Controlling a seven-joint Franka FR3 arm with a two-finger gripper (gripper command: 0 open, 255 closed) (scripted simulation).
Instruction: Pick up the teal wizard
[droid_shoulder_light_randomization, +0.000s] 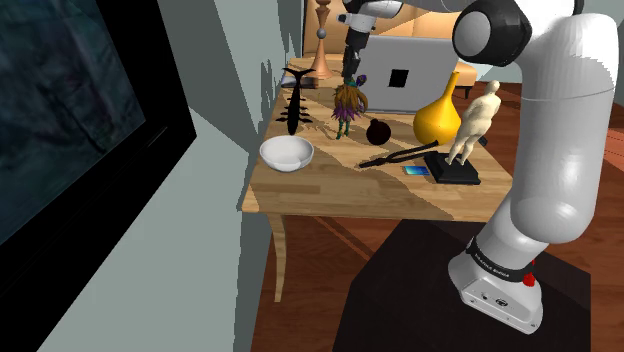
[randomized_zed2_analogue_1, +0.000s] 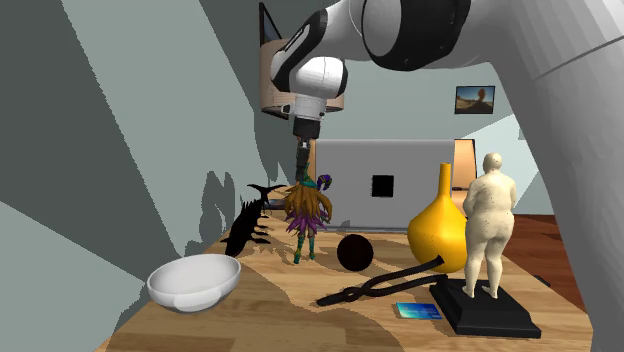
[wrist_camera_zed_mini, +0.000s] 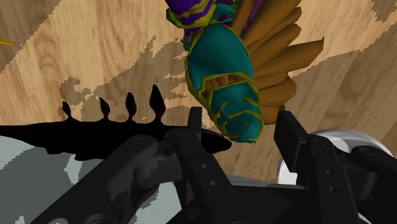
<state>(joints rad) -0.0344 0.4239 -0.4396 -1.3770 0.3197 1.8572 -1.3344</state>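
the teal wizard (randomized_zed2_analogue_1: 308, 215) with brown hair stands upright on the wooden table (droid_shoulder_light_randomization: 330, 190), between a black spiky figure (randomized_zed2_analogue_1: 248, 228) and a black ball (randomized_zed2_analogue_1: 355, 252). the gripper (wrist_camera_zed_mini: 240, 122) hovers just over its head, fingers apart either side, not clasping it.

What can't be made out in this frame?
Upper part of the wizard: cut by the wrist view's edge.
How low the fingers sit around it: too small, shoulder view.
Black spiky figure: bare silhouette, second exterior view.
Print on the blue card: too small.
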